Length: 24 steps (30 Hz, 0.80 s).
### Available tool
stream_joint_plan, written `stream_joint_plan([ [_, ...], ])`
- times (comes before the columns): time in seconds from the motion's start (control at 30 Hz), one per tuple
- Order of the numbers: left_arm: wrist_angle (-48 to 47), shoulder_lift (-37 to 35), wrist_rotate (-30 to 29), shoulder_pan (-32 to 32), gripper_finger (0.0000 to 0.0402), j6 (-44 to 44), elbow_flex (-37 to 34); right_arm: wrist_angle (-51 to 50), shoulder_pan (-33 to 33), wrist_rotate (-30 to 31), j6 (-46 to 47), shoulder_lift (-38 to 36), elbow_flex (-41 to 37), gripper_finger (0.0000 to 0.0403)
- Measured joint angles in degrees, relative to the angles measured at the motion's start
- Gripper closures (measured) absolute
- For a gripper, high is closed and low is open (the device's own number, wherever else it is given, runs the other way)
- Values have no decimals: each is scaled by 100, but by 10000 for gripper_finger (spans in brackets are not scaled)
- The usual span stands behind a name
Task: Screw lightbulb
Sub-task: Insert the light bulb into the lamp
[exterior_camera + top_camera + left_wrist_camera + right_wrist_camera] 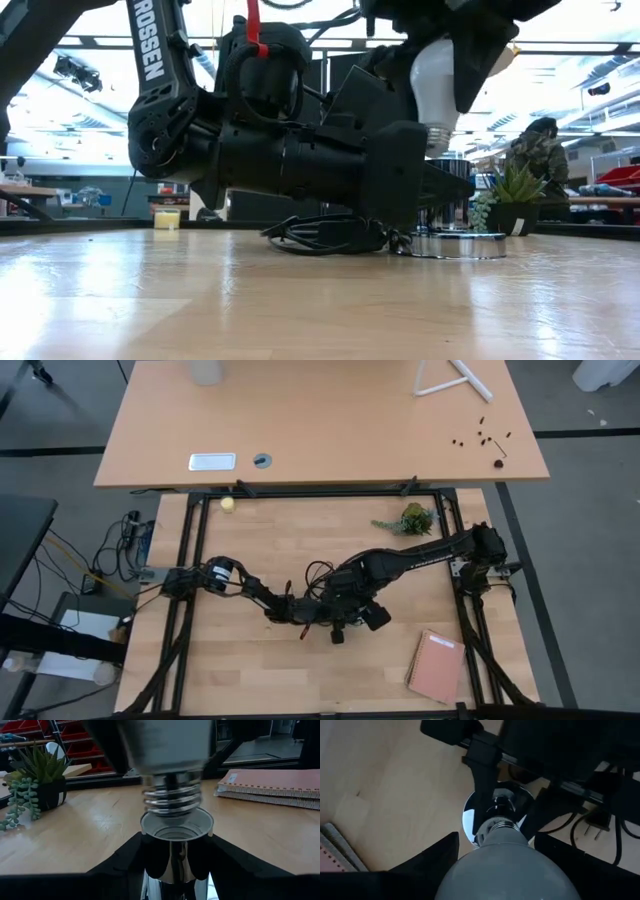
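The white frosted lightbulb [437, 75] hangs upright with its silvery screw base [172, 795] pointing down, and my right gripper [510, 870] is shut on it from above. Just below stands the chrome socket [176, 824], mouth up, on its round silver disc [458, 245] on the table. The lowest thread sits at the socket's rim; whether they touch I cannot tell. My left gripper [175, 847] lies level near the tabletop, shut on the socket's stem. Both grippers meet near the table's middle [335, 615]. My left gripper pinches the socket's chrome stem [170, 870] between its two fingers, just under the open mouth. The fingers come in level from the table's left. The socket stands upright with its disc on the table. My right gripper pinches the bulb's frosted glass globe [510, 865] between its two fingers, on the wide part. The fingers point steeply down from above. The bulb hangs upright and clear of the table, screw base lowest, over the socket.
A black cord [320, 235] lies coiled on the table beside the socket. A small potted plant [412, 518] stands at the far right, and a pink notebook [436, 665] lies at the near right. A small yellow object [228, 504] sits at the far left.
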Motion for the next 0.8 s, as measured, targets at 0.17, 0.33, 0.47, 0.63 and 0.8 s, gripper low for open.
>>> stream_joint_plan([
  [0.17,-15,4,-30,-2,220,-27,0,-85,15,18,-230,281,1,140],
  [0.33,-23,4,-40,-2,220,-82,0,-170,7,31,-418,390,1,140],
  [0.47,-26,4,-52,-2,220,-108,0,-145,36,208,-676,394,1,140],
  [0.63,-32,4,-113,-4,220,-181,-3,41,116,390,-845,394,-1,140],
  [0.8,-39,4,-131,-7,220,-206,-4,188,122,457,-825,374,-96,140],
])
